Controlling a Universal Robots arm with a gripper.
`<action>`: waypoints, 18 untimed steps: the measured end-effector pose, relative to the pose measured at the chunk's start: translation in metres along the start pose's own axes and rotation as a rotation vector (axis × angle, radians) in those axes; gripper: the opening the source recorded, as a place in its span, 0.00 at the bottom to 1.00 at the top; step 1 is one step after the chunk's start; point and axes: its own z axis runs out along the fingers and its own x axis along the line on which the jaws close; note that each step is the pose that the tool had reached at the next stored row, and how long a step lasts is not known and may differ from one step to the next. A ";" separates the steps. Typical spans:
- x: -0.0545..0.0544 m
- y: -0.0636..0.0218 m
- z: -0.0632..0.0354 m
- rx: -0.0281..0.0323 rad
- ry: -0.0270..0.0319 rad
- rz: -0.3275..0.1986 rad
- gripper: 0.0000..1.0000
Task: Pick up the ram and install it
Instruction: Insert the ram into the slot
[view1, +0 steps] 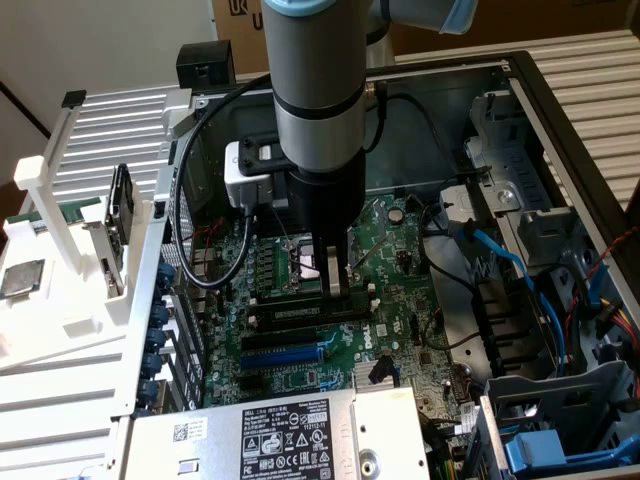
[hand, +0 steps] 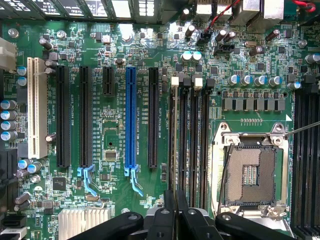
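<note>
An open computer case (view1: 575, 150) is lying on its side, with pale ribbed panels (view1: 600, 70) flanking it and a cardboard box (view1: 232, 20) sitting behind at twelve o'clock in the exterior view. Inside, the green motherboard (view1: 300, 370) (hand: 115, 125) is facing up. A labelled power supply (view1: 290, 435) is sitting at six o'clock, and blue cables (view1: 500, 255) are trailing at three o'clock. Outside the case at nine o'clock, a white fixture (view1: 60, 320) is carrying a square silver-topped processor chip (view1: 22, 280).

The arm (view1: 315, 90) is hanging straight down into the case. The gripper (view1: 335, 283) (hand: 175, 197) is resting on the memory slots beside the open processor socket (hand: 250, 175). The ram (view1: 295, 312) (hand: 173, 140) appears to be standing in the memory slot farthest from that socket, running directly under the fingertips toward eight o'clock in the exterior view. The fingers (hand: 162, 220) are pressed together with only a hairline between them, their tips part-way along the ram.

The ram is showing edge-on, so its chips and label are not readable, and how deep it is sitting is hard to judge. Whether its edge is nipped between the fingers cannot be told. The arm is covering part of the socket in the exterior view.
</note>
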 end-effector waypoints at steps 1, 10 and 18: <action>0.000 0.0000 0.0000 0.0000 0.0000 0.000 0.12; 0.000 0.0000 -0.0007 0.0001 -0.0001 0.000 0.26; -0.001 0.0016 -0.0131 0.0000 -0.0001 0.000 0.26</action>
